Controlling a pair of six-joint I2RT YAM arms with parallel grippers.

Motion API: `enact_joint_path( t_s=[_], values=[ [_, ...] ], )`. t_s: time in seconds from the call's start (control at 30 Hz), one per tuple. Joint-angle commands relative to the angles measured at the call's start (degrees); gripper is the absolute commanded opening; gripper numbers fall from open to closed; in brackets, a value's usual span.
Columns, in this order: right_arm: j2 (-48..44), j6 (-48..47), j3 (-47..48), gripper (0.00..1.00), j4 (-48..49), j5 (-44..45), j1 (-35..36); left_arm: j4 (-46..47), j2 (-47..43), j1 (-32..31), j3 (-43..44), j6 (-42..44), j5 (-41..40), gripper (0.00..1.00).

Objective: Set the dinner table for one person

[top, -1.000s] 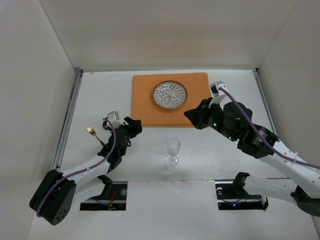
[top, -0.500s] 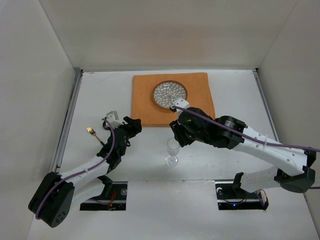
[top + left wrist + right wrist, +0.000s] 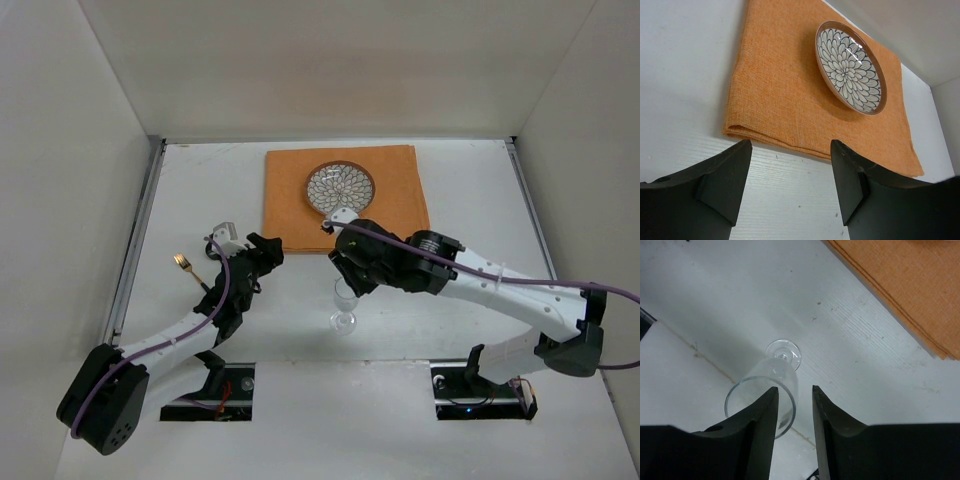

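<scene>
both the left arm and right arm have white links and bulky black joints, each trailed by a purple cable. a small white block sits at each wrist. the left fingers and right fingers are matte black wedges.
</scene>
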Motion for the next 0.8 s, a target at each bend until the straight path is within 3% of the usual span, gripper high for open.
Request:
enact_joint_path(
  t_s=[0.0,0.2,0.37,0.47,0.63,0.77],
  values=[
    [1.0,-1.0,0.4,0.36,-2.1,-1.6,0.4,2.5,-0.9,0.3,0.5,-0.2,-0.4,0.62],
    [0.6,-1.4,1.8,0.07,-1.8,-0.5,0.4,2.5,-1.4,0.5,0.3,-0.2,-0.3,0.62],
    [-3.8,-1.4,7.9,0.06,-3.5,5.3,0.0,2.5,-1.2,0.3,0.3,-0.2,-0.5,0.62],
    [-7.0,-2.9,7.9,0.06,1.5,8.9,-3.0,2.5,-1.6,0.0,0.3,-0.4,-0.5,0.62],
    [-9.6,-8.2,4.4,0.06,18.6,8.2,-16.5,2.5,-0.9,-0.2,0.5,-0.4,-0.2,0.62],
    [-0.2,-9.1,11.9,0.02,22.8,5.7,-33.2,2.5,0.1,-0.5,0.9,-0.1,-0.2,0.62]
  ],
)
